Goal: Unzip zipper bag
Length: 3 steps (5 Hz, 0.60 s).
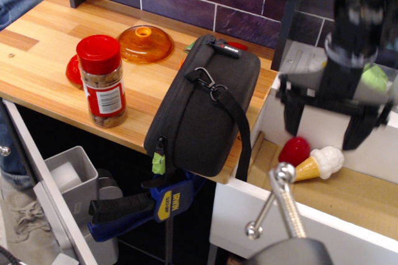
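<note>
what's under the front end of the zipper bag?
The zipper bag overhangs the wooden counter edge; a blue clamp sits below its lime-green pull. The counter surface beneath the bag is covered.

The zipper bag [205, 112] looks like dull black cloth with a shiny metal clip [208, 81]. The counter [43, 60] is smooth wood. The jar [102, 81] has a glossy red plastic lid.

Black zipper bag [202, 112] – lime-green pull [158, 164]; red-lidded jar [102, 81].
</note>
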Each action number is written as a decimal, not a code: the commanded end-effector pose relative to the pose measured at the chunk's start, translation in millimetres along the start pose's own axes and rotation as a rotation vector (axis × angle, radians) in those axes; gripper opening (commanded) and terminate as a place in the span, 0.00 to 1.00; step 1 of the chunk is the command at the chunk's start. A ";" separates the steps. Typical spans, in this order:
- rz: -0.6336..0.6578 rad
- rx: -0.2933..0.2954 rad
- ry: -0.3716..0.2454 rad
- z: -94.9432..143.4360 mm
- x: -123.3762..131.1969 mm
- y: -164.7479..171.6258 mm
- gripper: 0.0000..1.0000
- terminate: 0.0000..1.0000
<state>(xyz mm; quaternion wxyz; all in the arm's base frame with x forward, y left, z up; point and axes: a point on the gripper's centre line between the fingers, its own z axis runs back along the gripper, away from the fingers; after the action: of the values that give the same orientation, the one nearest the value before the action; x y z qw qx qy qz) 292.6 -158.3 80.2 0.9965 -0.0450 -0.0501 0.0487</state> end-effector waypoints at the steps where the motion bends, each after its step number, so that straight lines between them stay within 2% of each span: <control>1: -0.059 -0.093 -0.018 53.4 -47.8 44.1 1.00 0.00; 2: -0.097 -0.039 -0.039 46.1 -67.9 74.0 1.00 0.00; 3: -0.133 -0.023 -0.030 38.3 -79.3 101.3 1.00 0.00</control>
<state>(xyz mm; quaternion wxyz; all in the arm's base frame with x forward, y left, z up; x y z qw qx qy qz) 192.8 -56.6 90.3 0.9973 -0.0426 -0.0583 -0.0128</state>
